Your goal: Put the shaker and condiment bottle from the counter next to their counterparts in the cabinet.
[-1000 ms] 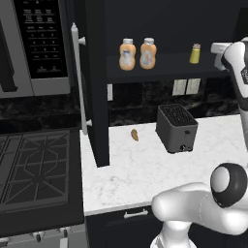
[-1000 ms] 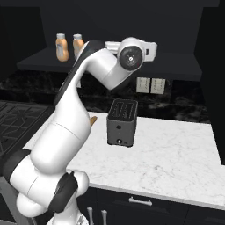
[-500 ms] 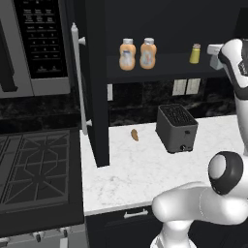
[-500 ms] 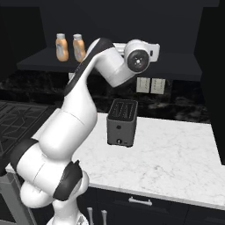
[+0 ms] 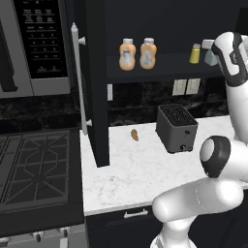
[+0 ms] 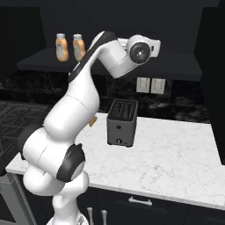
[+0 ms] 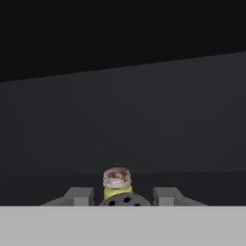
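Observation:
Two orange condiment bottles [image 5: 127, 54] [image 5: 148, 53] stand side by side on the black cabinet's shelf [image 5: 160, 69]; from the right they show as the bottles [image 6: 62, 47] [image 6: 79, 47]. Further right on the shelf stands the yellow-green shaker [image 5: 195, 53] with a tan cap. Right beside it is the pale blue-grey shaker [image 5: 209, 52], at shelf height, partly covered by my hand. In the hand view my gripper [image 7: 123, 197] is shut on this shaker's grey holed cap [image 7: 124, 200], with the yellow-green shaker [image 7: 116, 185] just beyond it.
A black toaster [image 5: 177, 127] stands on the white marble counter [image 5: 135, 169], and a small orange-brown item [image 5: 134, 135] lies near the cabinet door [image 5: 94, 82] with its silver bar handle [image 5: 76, 77]. The microwave [image 5: 41, 43] and stove [image 5: 34, 164] are at left.
My hand has moved a little further in and up toward the shelf, closer to the yellow-green shaker. The elbow has swung upward. The bottles and toaster have not moved.

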Motion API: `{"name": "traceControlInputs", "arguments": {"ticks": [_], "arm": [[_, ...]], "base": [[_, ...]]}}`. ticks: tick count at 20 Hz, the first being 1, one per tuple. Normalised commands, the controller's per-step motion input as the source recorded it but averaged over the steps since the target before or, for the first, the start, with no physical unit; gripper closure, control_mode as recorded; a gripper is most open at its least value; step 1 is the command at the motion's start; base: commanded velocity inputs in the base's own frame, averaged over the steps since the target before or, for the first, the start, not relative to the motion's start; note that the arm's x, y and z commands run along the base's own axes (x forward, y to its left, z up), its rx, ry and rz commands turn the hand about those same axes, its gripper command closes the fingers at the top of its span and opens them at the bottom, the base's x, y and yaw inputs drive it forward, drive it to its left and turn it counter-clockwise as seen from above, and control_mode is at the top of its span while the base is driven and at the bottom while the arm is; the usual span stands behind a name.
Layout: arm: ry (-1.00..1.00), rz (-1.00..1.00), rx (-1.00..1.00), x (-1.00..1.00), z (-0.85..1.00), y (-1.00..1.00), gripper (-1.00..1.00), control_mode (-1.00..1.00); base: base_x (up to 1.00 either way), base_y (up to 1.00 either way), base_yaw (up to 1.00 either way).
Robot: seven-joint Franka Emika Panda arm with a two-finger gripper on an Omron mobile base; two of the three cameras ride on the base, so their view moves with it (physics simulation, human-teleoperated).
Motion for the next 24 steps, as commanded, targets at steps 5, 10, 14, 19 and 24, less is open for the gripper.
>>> {"name": "traceControlInputs", "arguments": {"ticks": [5, 10, 14, 19, 24], "arm": [[0.05, 0.0, 0.11, 0.03, 0.0, -0.25, 1.0, -1.0], [0.04, 0.0, 0.05, 0.15, 0.0, -0.09, 1.0, -1.0], [0.0, 0.0, 0.0, 0.18, 0.0, 0.0, 1.0, -1.0], [-0.01, 0.0, -0.01, 0.13, -0.04, 0.0, 1.0, -1.0], [-0.09, 0.0, -0.07, 0.04, -0.08, 0.0, 1.0, -1.0]], "base": [[0.0, 0.0, 0.0], [0.0, 0.0, 0.0], [0.0, 0.0, 0.0], [0.0, 0.0, 0.0], [0.0, 0.0, 0.0]]}}
